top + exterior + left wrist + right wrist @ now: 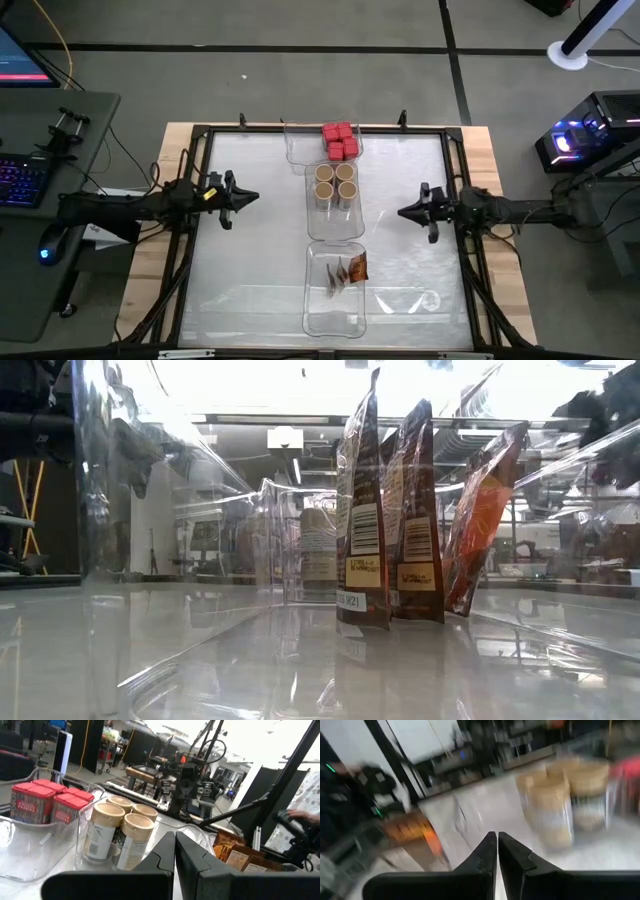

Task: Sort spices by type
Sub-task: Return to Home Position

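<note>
An overhead camera looks straight down on the whole table (250, 270), while a table-height camera sits close to the packets (365, 510), looking level across. Both wrist cameras face inward from opposite sides, sharing the jars (125, 827).

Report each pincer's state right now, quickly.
Left pincer: shut, empty, over the left side of the table.
Right pincer: shut, empty, over the table's right side.
</note>
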You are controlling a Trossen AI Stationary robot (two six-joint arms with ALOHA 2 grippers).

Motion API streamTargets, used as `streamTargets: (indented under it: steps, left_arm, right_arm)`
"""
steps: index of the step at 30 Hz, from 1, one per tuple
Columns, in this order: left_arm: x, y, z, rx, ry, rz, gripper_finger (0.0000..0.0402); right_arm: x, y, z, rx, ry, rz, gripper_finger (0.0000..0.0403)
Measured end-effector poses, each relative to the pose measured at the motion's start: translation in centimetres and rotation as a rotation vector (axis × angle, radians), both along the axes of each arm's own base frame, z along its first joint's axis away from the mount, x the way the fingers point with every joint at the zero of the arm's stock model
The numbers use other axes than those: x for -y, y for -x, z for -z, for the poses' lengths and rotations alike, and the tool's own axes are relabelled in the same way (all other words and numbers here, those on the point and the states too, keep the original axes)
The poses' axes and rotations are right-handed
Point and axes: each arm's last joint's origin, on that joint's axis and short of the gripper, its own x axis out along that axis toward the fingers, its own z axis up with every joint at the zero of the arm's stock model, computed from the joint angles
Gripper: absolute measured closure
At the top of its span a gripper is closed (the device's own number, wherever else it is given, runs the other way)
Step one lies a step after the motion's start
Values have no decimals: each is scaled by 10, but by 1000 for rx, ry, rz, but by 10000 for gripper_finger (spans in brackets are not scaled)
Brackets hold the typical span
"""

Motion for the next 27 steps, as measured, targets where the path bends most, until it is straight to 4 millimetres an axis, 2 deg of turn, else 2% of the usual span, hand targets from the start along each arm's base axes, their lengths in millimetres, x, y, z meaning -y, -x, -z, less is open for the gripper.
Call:
streamTargets:
  steps: [5, 8, 13, 19, 27]
  left_arm:
    - [1, 13, -8, 85, -8, -5, 401]
    - [0, 22, -11, 138, -15, -22, 401]
    - [-2, 22, -12, 157, -17, -40, 401]
    - [-1, 21, -7, 100, -10, -37, 401]
    - [5, 21, -6, 92, -6, 23, 401]
  right_arm:
    - [0, 9, -16, 190, 2, -2, 391]
    - [-1, 9, -20, 236, 2, -6, 391]
    - [-1, 9, -19, 219, 2, -10, 391]
    - [-1, 8, -17, 203, 2, -12, 391]
    - [-1, 8, -17, 200, 2, -12, 391]
